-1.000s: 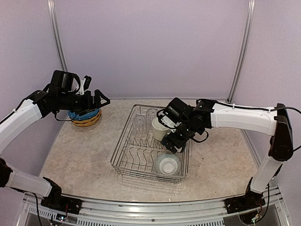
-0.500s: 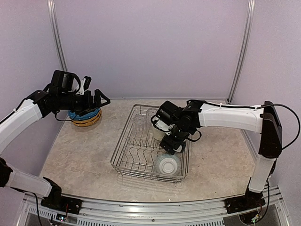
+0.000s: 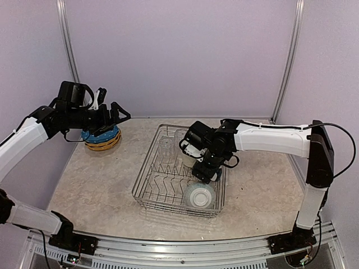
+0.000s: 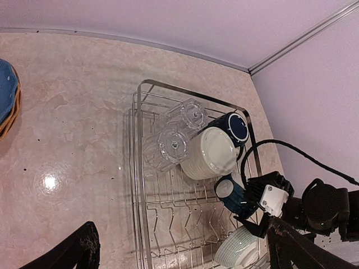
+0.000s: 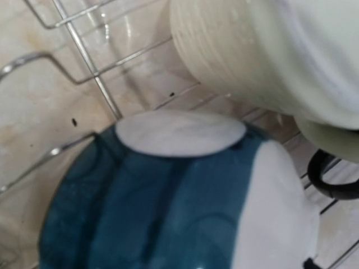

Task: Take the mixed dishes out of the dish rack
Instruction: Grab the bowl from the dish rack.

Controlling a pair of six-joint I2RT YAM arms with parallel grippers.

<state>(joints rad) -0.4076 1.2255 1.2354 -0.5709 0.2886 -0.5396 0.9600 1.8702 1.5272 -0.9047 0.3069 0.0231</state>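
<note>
Right pincer (image 3: pixel 203 171) lowered inside right edge of dish rack (image 3: pixel 167 184), grip unclear, left pincer (image 3: pixel 119 120) wide open

table (image 3: pixel 95 185): beige, marbled; walls (image 3: pixel 179 56): lilac; corner post (image 3: pixel 288 61): silver; near rail (image 3: pixel 185 256): metal, perhaps aluminium

Rack mid-table, plates off to its left.
The rack (image 3: pixel 162 185) stands in the middle of the table (image 3: pixel 95 185), and the plates (image 3: pixel 102 140) are stacked on the table well to its left and further back. Inside the rack, two tumblers (image 4: pixel 175 143) lie side by side at the far left. A mug (image 4: pixel 210 152) lies just right of them, with a second mug (image 4: pixel 234 126) behind it in the far right corner. A cup (image 4: pixel 229 190) lies nearer along the right side, and the bowl (image 3: pixel 200 196) sits in the near right corner.
</note>
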